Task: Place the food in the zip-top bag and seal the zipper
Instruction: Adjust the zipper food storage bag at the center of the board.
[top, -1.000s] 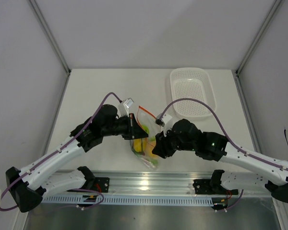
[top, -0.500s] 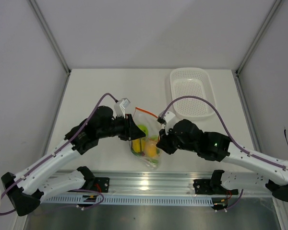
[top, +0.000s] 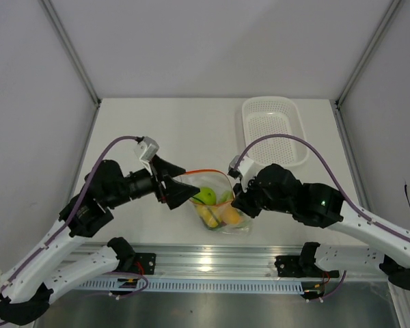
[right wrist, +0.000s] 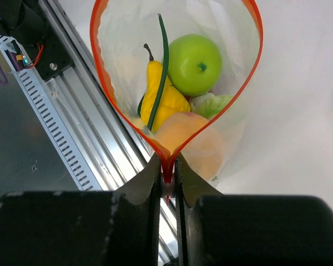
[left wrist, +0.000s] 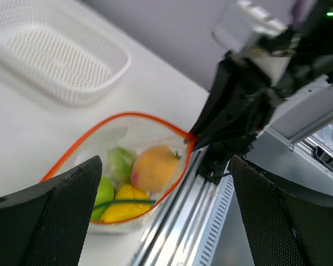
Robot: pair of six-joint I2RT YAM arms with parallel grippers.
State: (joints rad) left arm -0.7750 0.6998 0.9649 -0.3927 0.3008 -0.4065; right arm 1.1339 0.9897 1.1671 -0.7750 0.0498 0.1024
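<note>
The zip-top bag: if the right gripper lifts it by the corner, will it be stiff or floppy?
Probably floppy: the zip-top bag is thin clear film, pinched flat at its corner by the right gripper. Likely bottom-heavy, since the food lies piled low, so it may sag and swing.

Light: bright, even, from overhead; the white table (top: pixel 157 130) nearly washes out.
Shadows: soft and faint, barely there.
Left wrist: soft beyond the fingers; left fingers (left wrist: pixel 44 221) loom dark and fairly sharp.
Right wrist: green apple (right wrist: pixel 195 65) crisp just ahead; right fingers (right wrist: pixel 144 185) smudged.
Glare: hot spot on the metal rail (top: pixel 205 264), well below both sets of fingers.
</note>
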